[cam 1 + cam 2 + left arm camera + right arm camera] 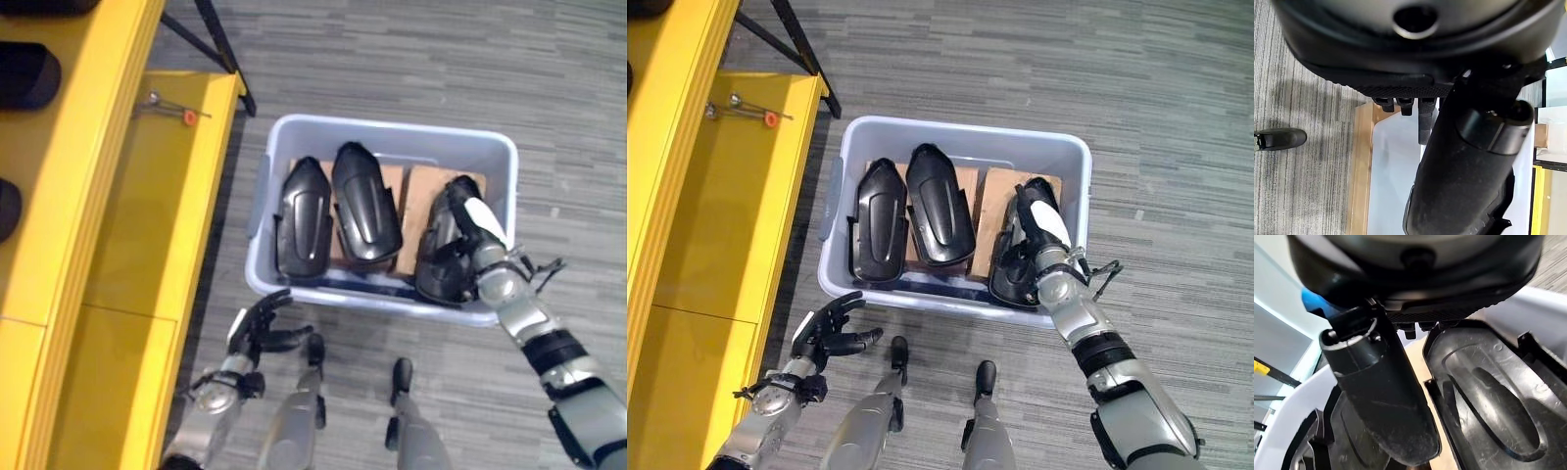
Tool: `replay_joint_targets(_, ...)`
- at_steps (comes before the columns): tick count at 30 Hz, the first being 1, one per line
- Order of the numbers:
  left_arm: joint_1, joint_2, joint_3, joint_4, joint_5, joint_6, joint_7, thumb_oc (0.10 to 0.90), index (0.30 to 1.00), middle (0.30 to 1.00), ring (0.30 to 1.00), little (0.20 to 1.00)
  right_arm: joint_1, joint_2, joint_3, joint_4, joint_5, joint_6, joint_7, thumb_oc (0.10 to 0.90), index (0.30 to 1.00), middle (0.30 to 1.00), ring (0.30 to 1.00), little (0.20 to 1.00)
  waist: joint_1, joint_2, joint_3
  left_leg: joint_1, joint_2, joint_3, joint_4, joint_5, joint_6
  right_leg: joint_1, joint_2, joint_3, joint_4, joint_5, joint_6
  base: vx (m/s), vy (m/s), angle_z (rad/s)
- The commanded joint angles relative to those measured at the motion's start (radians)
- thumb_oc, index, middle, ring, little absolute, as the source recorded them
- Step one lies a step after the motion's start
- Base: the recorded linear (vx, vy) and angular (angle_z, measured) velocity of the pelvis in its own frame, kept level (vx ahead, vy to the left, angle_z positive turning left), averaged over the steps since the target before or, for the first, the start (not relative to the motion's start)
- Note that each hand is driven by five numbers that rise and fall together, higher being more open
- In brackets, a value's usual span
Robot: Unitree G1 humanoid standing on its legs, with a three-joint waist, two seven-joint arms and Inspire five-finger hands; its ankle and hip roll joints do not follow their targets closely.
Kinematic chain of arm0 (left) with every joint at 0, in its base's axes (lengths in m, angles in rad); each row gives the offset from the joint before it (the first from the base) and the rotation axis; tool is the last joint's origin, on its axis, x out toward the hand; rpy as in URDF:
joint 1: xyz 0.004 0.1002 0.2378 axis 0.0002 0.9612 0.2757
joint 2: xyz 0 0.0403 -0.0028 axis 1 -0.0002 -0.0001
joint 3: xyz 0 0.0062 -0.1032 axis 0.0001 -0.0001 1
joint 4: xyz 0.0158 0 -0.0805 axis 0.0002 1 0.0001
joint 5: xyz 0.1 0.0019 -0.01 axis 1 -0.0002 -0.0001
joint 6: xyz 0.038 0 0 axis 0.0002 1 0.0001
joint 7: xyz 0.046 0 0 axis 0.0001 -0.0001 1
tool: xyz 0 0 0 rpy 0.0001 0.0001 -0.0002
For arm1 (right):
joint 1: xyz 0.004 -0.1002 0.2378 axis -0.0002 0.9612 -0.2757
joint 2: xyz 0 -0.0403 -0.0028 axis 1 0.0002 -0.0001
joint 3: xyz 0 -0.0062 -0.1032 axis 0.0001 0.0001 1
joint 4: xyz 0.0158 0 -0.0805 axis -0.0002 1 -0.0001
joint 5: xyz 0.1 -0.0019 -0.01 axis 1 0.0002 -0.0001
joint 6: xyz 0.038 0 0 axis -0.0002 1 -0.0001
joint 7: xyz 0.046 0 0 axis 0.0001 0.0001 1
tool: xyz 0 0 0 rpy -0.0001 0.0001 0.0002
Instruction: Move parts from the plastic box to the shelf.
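A pale grey plastic box stands on the carpet with three black moulded parts lying side by side on cardboard: a left part, a middle part and a right part. My right hand reaches over the box's near right rim and lies on top of the right part, its white-covered back uppermost. In the right wrist view the fingers run straight and the thumb stands clear of the part. My left hand hangs open and holds nothing, low outside the box's near left corner. The yellow shelf runs along the left.
Dark parts sit on the shelf's upper level. A small metal tool with a red tip lies on the lower yellow board. A black stand leg slants behind the shelf. Grey carpet surrounds the box.
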Motion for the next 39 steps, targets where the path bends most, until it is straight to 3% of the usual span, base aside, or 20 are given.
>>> replay_joint_targets(1, -0.008, -0.024, -0.098, -0.021, -0.018, -0.003, -0.022, 0.9, 1.0, 1.0, 1.0, 1.0, -0.184, -0.094, 0.041, 0.005, -0.067, -0.039, -0.021, 0.9, 1.0, 1.0, 1.0, 1.0, -0.008, -0.004, -0.04, 0.018, 0.09, -0.052, -0.002, -0.016, -0.078, -0.045, -0.043, 0.002, 0.033, 0.047, 0.012, -0.04, -0.029, 0.07)
replay_joint_targets(15, -0.021, -0.023, -0.113, -0.032, -0.04, -0.013, 0.003, 0.9, 1.0, 1.0, 1.0, 1.0, -0.3, -0.122, 0.092, 0.261, -0.037, -0.031, -0.042, 0.9, 1.0, 1.0, 1.0, 1.0, 0.003, 0.012, 0.0, -0.04, 0.095, -0.056, -0.002, 0.001, -0.083, -0.122, -0.039, 0.002, 0.066, 0.049, 0.008, -0.01, -0.003, 0.02)
replay_joint_targets(24, -0.036, -0.031, -0.113, -0.031, -0.047, -0.015, 0.024, 0.9, 1.0, 1.0, 1.0, 1.0, -0.328, -0.137, 0.077, 0.309, -0.05, -0.012, -0.076, 0.9, 1.0, 1.0, 1.0, 1.0, -0.008, 0.015, 0.016, -0.057, 0.098, -0.052, -0.002, 0.003, -0.085, -0.154, -0.032, 0.007, 0.082, 0.047, 0.005, 0.0, -0.001, -0.02)
replay_joint_targets(33, -0.051, -0.026, -0.128, -0.048, -0.05, -0.022, 0.028, 0.9, 1.0, 1.0, 1.0, 1.0, -0.426, -0.15, 0.193, 0.423, -0.161, -0.016, -0.064, 0.9, 1.0, 1.0, 1.0, 1.0, 0.004, 0.032, 0.033, -0.093, 0.095, -0.057, -0.002, 0.011, -0.087, -0.201, -0.027, 0.008, 0.105, 0.044, 0.004, 0.0, -0.001, 0.0)
replay_joint_targets(39, -0.068, -0.02, -0.142, -0.046, -0.048, -0.028, 0.03, 0.9, 1.0, 1.0, 1.0, 1.0, -0.506, -0.166, 0.235, 0.476, -0.153, -0.027, -0.054, 0.9, 1.0, 1.0, 1.0, 1.0, 0.022, 0.046, 0.031, -0.117, 0.094, -0.068, -0.002, 0.018, -0.088, -0.228, -0.023, -0.002, 0.128, 0.032, -0.002, 0.0, -0.003, 0.01)
